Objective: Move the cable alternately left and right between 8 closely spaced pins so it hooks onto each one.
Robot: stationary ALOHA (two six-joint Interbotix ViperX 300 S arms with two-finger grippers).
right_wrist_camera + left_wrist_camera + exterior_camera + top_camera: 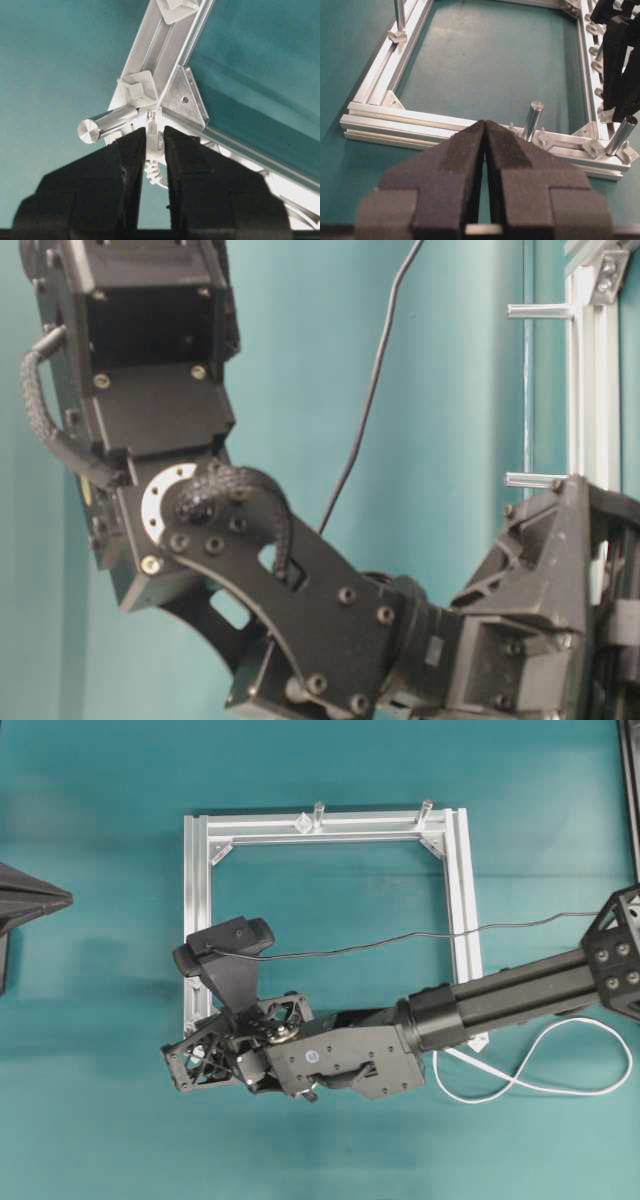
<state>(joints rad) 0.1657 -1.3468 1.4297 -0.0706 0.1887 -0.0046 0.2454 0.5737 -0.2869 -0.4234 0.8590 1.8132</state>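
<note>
Cable (151, 172) is pinched in the right tool (154, 145) at the frame's corner (187, 97); weaving seems barely begun, pins (137, 86) mostly unhooked. Left tool (485, 150) pressed together, empty.

Teal tabletop (90, 1120), evenly lit, soft shadows

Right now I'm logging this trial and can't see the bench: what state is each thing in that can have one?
Left gripper: shut, empty, parked short of the frame.
Right gripper: closed on the cable's plug end at the frame corner.
Cable: slack, looped on the table right of the frame.
Pins: fixed along the rail; no cable visibly hooked.
Metal posts: upright, bare.
</note>
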